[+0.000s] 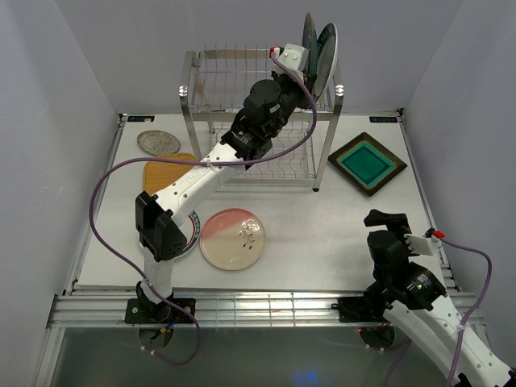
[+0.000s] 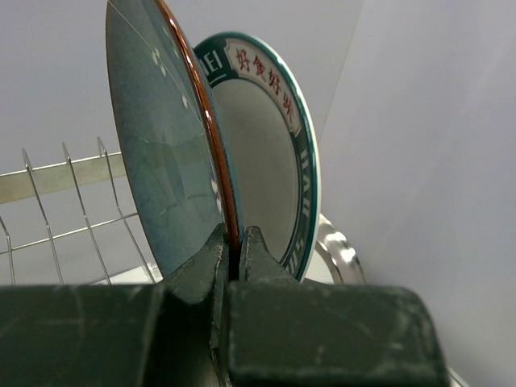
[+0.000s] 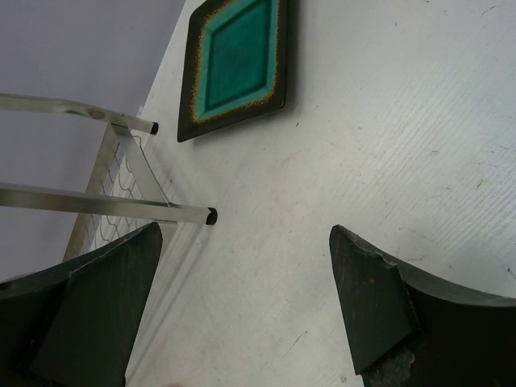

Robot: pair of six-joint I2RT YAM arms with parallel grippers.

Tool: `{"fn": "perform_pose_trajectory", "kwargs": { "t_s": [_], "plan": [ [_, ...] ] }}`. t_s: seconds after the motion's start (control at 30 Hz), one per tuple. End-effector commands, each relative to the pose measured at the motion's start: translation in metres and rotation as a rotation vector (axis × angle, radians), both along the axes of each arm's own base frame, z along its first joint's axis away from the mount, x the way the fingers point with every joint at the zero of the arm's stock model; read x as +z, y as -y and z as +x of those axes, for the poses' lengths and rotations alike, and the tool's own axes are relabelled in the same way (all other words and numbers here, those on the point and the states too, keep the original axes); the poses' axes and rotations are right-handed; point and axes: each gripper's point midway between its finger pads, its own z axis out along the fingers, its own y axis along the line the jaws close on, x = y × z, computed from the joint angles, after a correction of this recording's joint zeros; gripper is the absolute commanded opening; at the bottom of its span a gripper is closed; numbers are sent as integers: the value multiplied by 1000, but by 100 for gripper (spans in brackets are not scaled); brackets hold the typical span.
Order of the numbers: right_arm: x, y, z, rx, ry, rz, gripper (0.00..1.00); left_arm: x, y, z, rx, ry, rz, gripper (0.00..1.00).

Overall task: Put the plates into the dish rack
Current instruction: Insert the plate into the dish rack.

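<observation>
My left gripper (image 1: 303,74) reaches up to the right end of the dish rack's (image 1: 234,76) top tier. It is shut on the lower rim of the dark blue-grey plate (image 1: 309,34), which stands on edge. In the left wrist view the jaws (image 2: 235,242) pinch its orange-edged rim, the plate (image 2: 161,145) rising above them. The green-rimmed white plate (image 2: 262,137) stands just behind it, also visible from above (image 1: 327,47). The brown square plate with teal centre (image 1: 367,163) lies right of the rack. My right gripper (image 1: 395,222) is open and empty above bare table (image 3: 246,298).
A pink-cream plate (image 1: 232,239) lies at front centre. A small silver-grey plate (image 1: 158,143) and a yellow woven square plate (image 1: 165,171) lie left of the rack. Another plate's rim (image 1: 192,235) shows under the left arm. The rack's foot (image 3: 211,214) and the brown plate (image 3: 235,64) show in the right wrist view.
</observation>
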Motion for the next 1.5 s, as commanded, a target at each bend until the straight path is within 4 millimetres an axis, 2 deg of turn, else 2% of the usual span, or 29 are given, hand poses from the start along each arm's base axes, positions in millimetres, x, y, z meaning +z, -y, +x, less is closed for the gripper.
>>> {"fn": "perform_pose_trajectory", "kwargs": {
  "t_s": [0.0,0.33,0.47,0.63,1.13,1.33,1.47],
  "plan": [
    [7,3,2,-20,33,6,90,94,-33,-30,8,188,-182,0],
    [7,3,2,-19,37,9,90,80,-33,-24,29,165,-159,0],
    [7,3,2,-21,37,7,90,78,-32,-24,27,167,-151,8],
    [7,3,2,-22,36,5,90,79,-35,-23,45,174,-145,0],
    [8,0,4,-10,37,5,90,85,-53,-35,71,211,-149,0],
    [7,-2,6,-3,33,4,90,82,-53,-36,67,211,-147,0],
    [7,-2,6,-3,35,5,90,78,-50,-35,61,224,-114,9]
  ]
}}
